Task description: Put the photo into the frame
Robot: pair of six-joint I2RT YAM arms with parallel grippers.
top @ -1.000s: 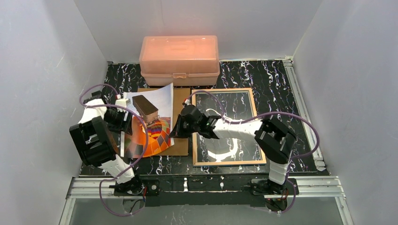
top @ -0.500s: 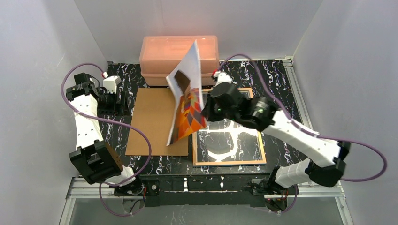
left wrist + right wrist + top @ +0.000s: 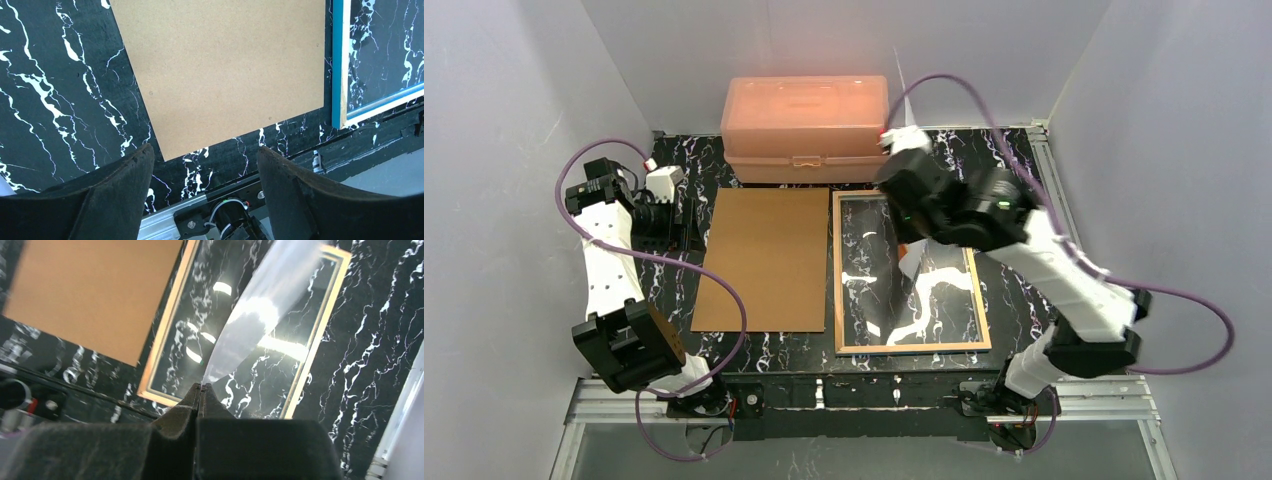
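The pink box sits shut at the far end of the surface, beyond both sets of fingers; you cannot tell what is inside it. The frame lies flat directly beneath your right fingers, tan edges up, with a blue edge showing in the left wrist view. Inside its rails there is only a clear pane. The black, white-veined surface shows through it, and there is bright glare on it.

Your right fingers are pressed fully together on one edge of the photo. From that grip the sheet stretches away from the fingers, over the frame's opening. In the right wrist view it is seen nearly edge-on and washed with glare. From above, only a scrap of orange and white shows under the arm. You cannot tell whether its free edge touches the pane.

Your left fingers stand wide apart with nothing between them, hanging over the surface. The brown backing lies flat just to their right, its near corner showing between the tips in the wrist view. It lies between your left fingers and the frame, just beside the frame's left rail with a narrow strip of surface between. In the top view the right arm covers the frame's far right corner.
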